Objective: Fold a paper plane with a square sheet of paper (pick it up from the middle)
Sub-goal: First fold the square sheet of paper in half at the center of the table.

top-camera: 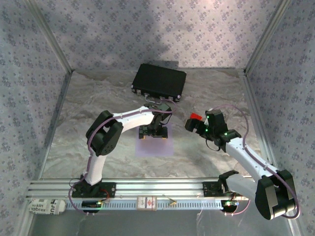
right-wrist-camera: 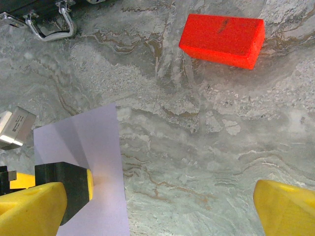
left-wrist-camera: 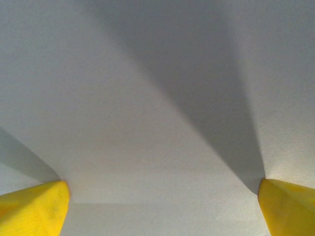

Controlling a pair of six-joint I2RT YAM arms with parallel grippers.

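The square sheet of paper (top-camera: pixel 155 147) is pale lilac and lies flat on the marbled table, a plain sheet and not a paper plane. My left gripper (top-camera: pixel 153 132) stands over its far half, open, with both yellow fingertips (left-wrist-camera: pixel 34 209) down on the paper (left-wrist-camera: pixel 147 98) and wide apart. A faint straight line crosses the sheet between the tips. My right gripper (top-camera: pixel 197 125) hovers open to the right of the sheet, above bare table. In the right wrist view its yellow fingers (right-wrist-camera: pixel 288 206) frame the sheet's right edge (right-wrist-camera: pixel 98 147).
A black case (top-camera: pixel 159 81) lies at the back centre, its metal handle (right-wrist-camera: pixel 51 27) facing the sheet. A small red block (right-wrist-camera: pixel 222 39) sits on the table just beyond the right gripper. Patterned walls and aluminium rails (top-camera: pixel 147 187) enclose the table.
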